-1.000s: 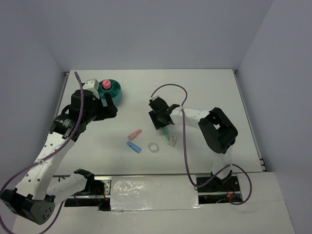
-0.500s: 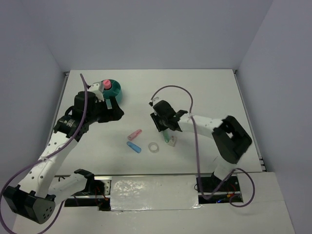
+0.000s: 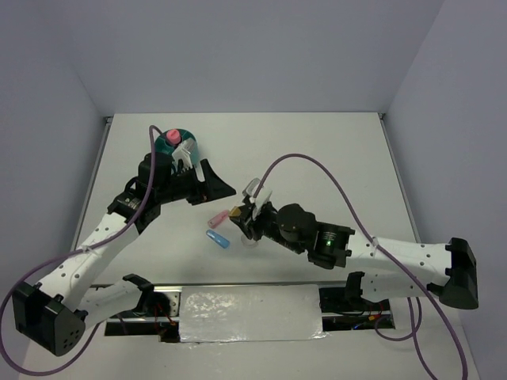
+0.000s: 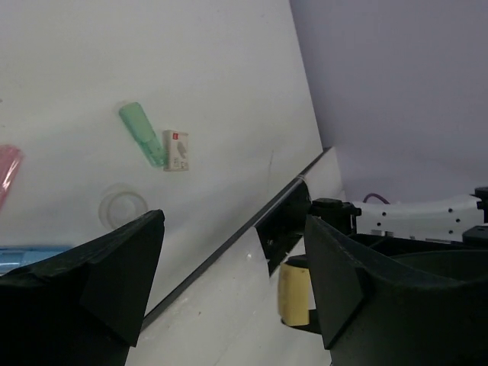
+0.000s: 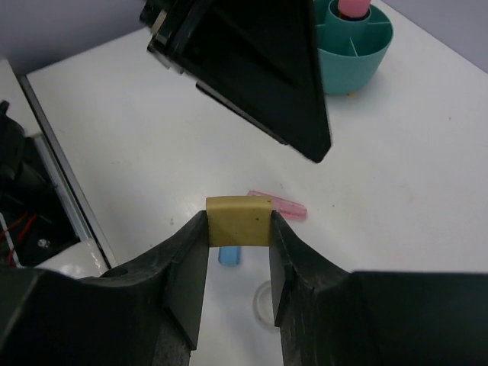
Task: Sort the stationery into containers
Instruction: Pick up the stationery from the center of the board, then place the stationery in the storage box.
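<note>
Careful: right claw (image 5: 239, 229) pinching tan block (image 5: 239, 220); left claw (image 4: 232, 229) spread empty just ahead, and a clash could knock it loose.

Organiser (image 5: 351, 72) at desk (image 3: 333, 150) 10 o'clock. Far stick (image 3: 218, 216) mid-desk. Near stick (image 3: 217, 239) at its 6 o'clock. Tape ring (image 4: 123, 204) at 3 o'clock of near stick.

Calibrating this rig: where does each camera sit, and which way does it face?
Top external: above and behind the arm bases, looking down on the table; left arm and right arm show.
Left wrist: on the left arm, looking across the green pen toward the near edge; its open jaws frame the view.
Right wrist: on the right arm, facing the teal organiser; its jaws grip a yellow block.
Shared: both wrist views show that block and the tape ring.
</note>
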Available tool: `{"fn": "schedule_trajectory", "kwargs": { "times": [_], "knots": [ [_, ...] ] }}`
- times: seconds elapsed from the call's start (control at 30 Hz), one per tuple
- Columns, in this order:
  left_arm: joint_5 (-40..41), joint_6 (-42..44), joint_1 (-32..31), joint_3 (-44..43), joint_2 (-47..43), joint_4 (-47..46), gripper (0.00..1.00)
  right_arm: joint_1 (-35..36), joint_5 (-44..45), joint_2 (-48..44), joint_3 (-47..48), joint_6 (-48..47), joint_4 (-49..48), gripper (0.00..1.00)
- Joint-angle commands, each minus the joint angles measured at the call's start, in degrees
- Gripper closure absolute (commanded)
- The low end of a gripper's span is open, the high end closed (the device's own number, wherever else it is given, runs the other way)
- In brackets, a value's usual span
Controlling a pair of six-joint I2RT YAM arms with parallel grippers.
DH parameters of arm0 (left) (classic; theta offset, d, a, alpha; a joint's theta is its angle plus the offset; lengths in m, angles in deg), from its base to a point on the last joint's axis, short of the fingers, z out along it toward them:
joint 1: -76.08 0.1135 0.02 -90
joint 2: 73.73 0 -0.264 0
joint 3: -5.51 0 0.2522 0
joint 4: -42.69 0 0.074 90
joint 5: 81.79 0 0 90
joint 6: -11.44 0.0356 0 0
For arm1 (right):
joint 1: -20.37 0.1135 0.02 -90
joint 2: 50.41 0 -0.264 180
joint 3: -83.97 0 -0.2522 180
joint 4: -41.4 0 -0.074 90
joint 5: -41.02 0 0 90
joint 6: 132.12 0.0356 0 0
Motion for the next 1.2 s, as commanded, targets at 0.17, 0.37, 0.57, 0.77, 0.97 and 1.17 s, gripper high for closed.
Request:
{"fn": "schedule_trajectory", "kwargs": {
  "times": [0.17, 0.37, 0.57, 0.77, 0.97, 1.17],
  "knots": [
    [-4.2, -1.7, -1.7, 0.8, -4.2, -4.8, 0.16, 4.7, 11.9, 3.4, 3.6, -4.0, 2.5, 0.81],
    [-3.7, 1.4, -3.7, 0.5, -4.0, -2.1, 0.36, 4.9, 13.2, 4.6, 5.3, -4.3, 1.1, 0.78],
    [-2.9, 3.6, -5.1, 0.1, -3.0, -0.8, 0.30, 4.9, 13.0, 5.6, 7.4, -5.3, 0.6, 0.77],
    [-4.2, 3.6, -6.8, -0.4, -1.8, -3.2, 0.48, 4.7, 13.1, 6.8, 8.5, -6.1, 0.2, 0.77],
    [-4.5, 4.8, -8.9, -1.9, -0.4, -3.0, 0.82, 3.9, 12.6, 9.3, 10.3, -6.4, -0.5, 0.77],
    [-3.6, 7.0, -9.0, -3.5, 0.0, -1.2, 1.00, 2.1, 10.8, 9.6, 9.8, -4.9, -1.7, 0.63]
  ]
}}
